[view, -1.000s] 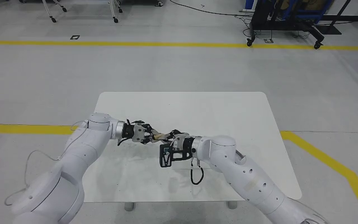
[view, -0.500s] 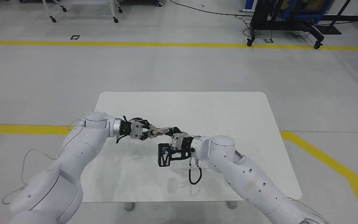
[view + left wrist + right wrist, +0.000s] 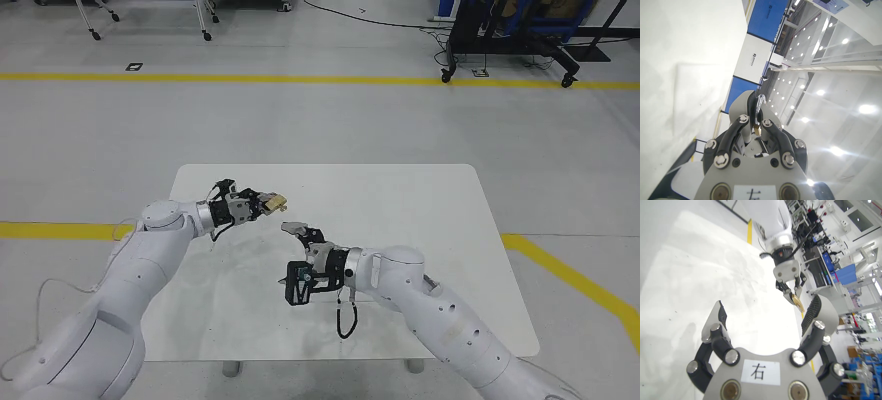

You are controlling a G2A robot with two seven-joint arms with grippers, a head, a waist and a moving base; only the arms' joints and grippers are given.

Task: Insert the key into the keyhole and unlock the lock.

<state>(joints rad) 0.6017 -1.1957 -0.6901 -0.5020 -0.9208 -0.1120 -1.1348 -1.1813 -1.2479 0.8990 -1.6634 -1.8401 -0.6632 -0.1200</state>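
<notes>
A brass padlock (image 3: 276,203) with a silver shackle (image 3: 759,102) hangs above the far left part of the white table (image 3: 420,200). My left gripper (image 3: 262,203) is shut on it, the fingers (image 3: 770,121) pinching the shackle end. From the right wrist view the padlock (image 3: 798,303) points its brass body toward my right gripper (image 3: 768,313), with the left gripper (image 3: 792,293) behind it. My right gripper (image 3: 297,232) stands open and holds nothing, a short way from the lock, over the table's middle. I cannot make out a key.
A black cable loop (image 3: 346,318) hangs from the right forearm above the table's front part. Yellow floor lines (image 3: 300,78) and a dark wheeled rack (image 3: 510,40) lie far beyond the table.
The two grippers met at the padlock a second ago and have parted. My left gripper carried the lock up and away to the far left; my right gripper stayed near the middle.
</notes>
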